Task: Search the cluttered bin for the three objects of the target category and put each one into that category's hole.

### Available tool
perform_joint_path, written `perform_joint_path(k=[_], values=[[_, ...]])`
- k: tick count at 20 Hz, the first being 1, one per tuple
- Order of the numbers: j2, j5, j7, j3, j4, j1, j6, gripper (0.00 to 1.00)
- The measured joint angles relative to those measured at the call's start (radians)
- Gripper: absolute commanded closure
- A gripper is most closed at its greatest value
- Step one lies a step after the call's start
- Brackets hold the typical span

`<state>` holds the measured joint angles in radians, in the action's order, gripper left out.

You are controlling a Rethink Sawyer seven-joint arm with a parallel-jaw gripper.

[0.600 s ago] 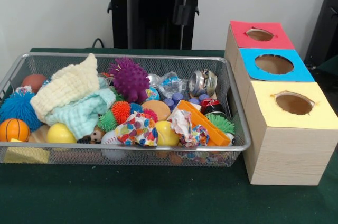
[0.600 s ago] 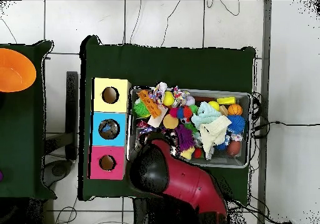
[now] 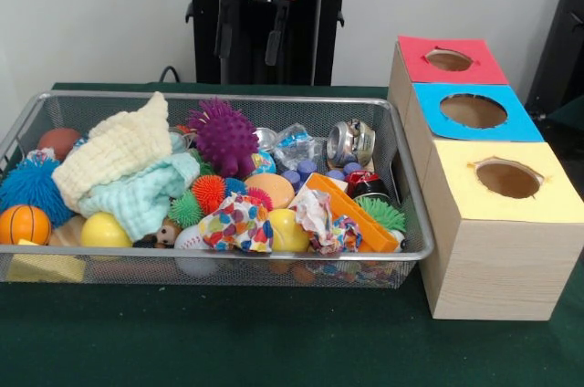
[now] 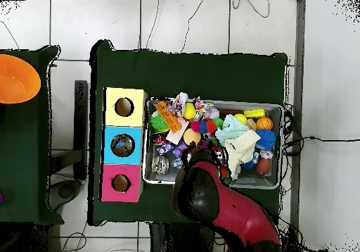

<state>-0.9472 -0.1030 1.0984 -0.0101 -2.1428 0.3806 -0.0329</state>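
Green table, tool above bin rim

Even, soft indoor light — faint shadows, mild blur, no harsh glare.

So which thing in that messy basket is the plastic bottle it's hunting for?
Start at the wire mesh basket and look along its far wall, toward the end nearest the coloured boxes. The crushed clear bottle lies there between the purple spiky ball and the shiny silver can. It alone is see-through and crinkly, with a blue-and-white label.
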Motion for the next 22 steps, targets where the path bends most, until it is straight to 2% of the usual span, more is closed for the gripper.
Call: perform_joint_path(k=[10,16,22], values=[[0.013,0.03,0.002,-0.062,-0.085,0.017,-0.105,0.0],[0.021,0.03,0.008,-0.063,-0.103,0.013,-0.13,0.0],[0.076,0.038,0.047,-0.071,-0.118,0.02,-0.206,0.0]])
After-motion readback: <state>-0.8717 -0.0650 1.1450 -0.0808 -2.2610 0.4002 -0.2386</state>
